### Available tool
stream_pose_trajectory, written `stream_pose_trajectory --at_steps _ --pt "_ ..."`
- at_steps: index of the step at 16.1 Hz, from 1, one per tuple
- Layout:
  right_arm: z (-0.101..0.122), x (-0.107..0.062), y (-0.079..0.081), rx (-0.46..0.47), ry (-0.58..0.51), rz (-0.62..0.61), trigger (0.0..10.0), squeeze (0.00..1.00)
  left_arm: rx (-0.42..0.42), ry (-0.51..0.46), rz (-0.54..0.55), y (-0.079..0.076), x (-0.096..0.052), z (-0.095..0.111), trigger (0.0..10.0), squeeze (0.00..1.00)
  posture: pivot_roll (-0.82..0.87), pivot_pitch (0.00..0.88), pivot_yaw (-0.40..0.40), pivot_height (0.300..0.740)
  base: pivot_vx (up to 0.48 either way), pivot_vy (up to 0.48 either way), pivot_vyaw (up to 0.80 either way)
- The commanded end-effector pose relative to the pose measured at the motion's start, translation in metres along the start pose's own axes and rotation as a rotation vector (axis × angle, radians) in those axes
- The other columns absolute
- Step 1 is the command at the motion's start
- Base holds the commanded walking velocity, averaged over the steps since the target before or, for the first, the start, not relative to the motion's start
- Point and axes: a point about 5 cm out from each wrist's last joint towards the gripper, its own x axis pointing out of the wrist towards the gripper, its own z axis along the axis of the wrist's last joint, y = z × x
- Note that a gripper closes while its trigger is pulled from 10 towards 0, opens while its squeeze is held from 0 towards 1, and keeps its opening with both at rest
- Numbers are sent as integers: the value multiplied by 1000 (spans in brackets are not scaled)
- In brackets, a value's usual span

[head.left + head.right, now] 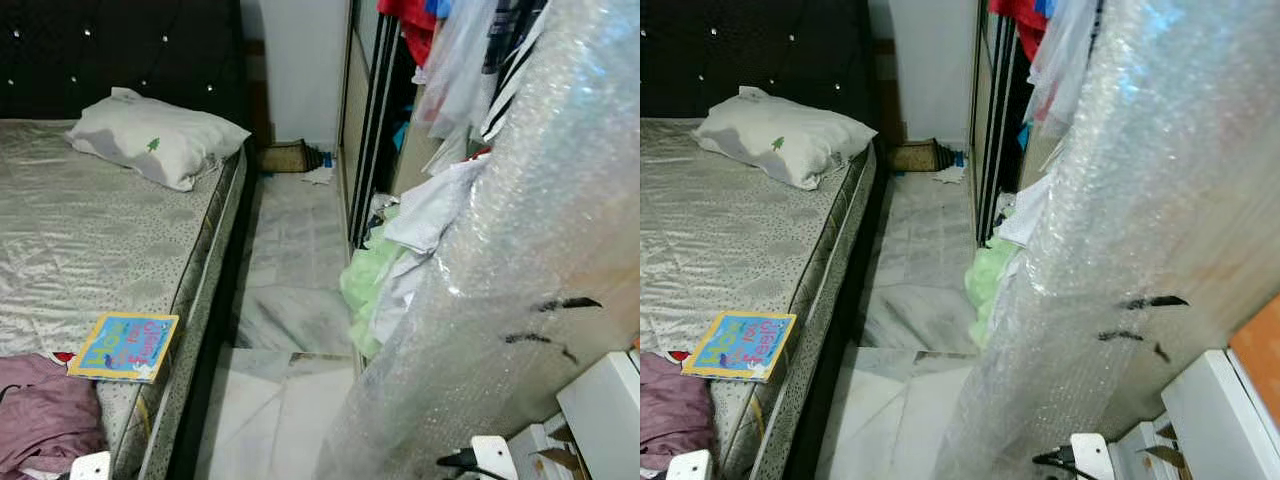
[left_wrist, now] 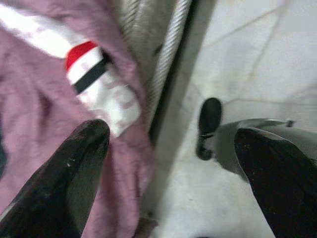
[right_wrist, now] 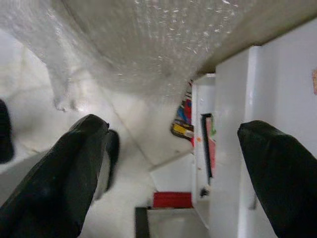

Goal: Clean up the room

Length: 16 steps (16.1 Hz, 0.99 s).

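Near left, on bed (image 1: 90,240) corner: pink garment (image 1: 40,415) w/ left gripper (image 2: 171,163) over it, fingers spread, holding nothing. Right gripper (image 3: 173,168) also spread, beside bubble-wrapped roll (image 1: 500,260). Book (image 1: 127,346) just beyond garment; pillow (image 1: 155,137) far.

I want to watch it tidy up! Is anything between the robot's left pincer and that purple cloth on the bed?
Nothing visible. The open left pincer hangs right above the purple cloth at the bed's edge.
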Motion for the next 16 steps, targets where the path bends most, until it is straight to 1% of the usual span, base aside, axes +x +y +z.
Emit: stream_pose_trajectory --at_steps 1,2,4,6,7,8,10,13,15,16 --pt "-1 0 0 27 12 18 10000 0 -22 7 -43 -3 0 0 10000 0 -46 5 -51 740 0 0 0" --pt "-1 0 1 34 8 21 10000 0 -30 8 -56 -4 0 0 10000 0 -43 2 -53 740 0 0 0" --pt "0 0 1 12 8 27 10000 0 -44 15 -81 -5 0 -1 10000 0 -45 0 -61 740 0 0 800" --pt "0 0 3 -34 9 46 10000 0 -19 28 -72 -2 -1 -2 10000 0 -47 10 -52 740 0 0 800" --pt "-2 0 2 -45 15 38 10000 0 25 39 -93 -1 -1 -2 10000 0 -46 23 -32 740 0 0 800" --pt "-3 0 1 -46 20 33 10000 0 35 42 -98 -1 -1 -3 10000 0 -46 25 -29 740 0 0 800" --pt "-9 -2 -1 -68 43 32 10000 0 92 60 -97 1 -2 -7 10000 0 -61 36 -15 740 0 0 706" --pt "-13 -3 -2 -77 47 42 10000 0 104 61 -85 4 -3 -11 10000 0 -68 57 -14 740 0 0 608" --pt "-16 -4 -3 -104 58 41 10000 0 127 66 -79 5 -4 -13 10000 0 -55 69 -27 740 0 0 616" --pt "-16 -4 -4 -106 60 41 10000 0 109 64 -71 6 -4 -14 10000 0 -54 67 -29 740 0 0 800"
